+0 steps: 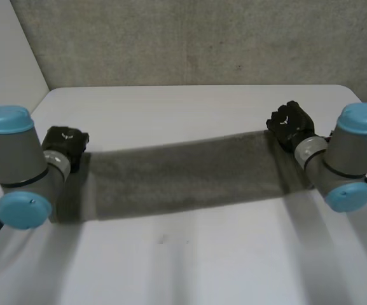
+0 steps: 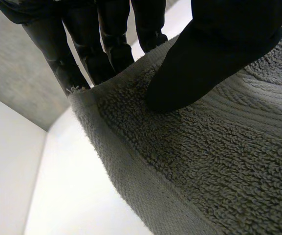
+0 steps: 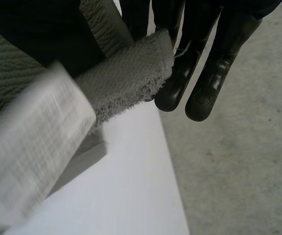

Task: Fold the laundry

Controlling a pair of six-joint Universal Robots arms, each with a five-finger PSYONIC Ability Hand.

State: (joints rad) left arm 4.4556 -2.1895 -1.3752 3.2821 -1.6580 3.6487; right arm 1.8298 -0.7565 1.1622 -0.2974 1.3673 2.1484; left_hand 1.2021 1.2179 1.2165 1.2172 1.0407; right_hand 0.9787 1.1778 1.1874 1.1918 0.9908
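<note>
One white bench (image 1: 189, 267) is carrying the work. A grey towel (image 1: 183, 175) is stretching across it as a long band, seemingly folded lengthwise already, with the crosswise folds waiting, I judge. The left hand (image 1: 65, 145) is gripping one short end, the right hand (image 1: 289, 122) the other. Closer in, the left wrist view is showing a thumb pressing the towel against the fingers (image 2: 106, 44). The right wrist view is showing fingers (image 3: 204, 93) pinching a corner beside a white label (image 3: 28, 147).

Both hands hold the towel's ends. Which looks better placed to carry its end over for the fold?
Left, probably: the left hand pinches well in on the towel with its thumb, while the right hand grips only a corner's edge.
</note>
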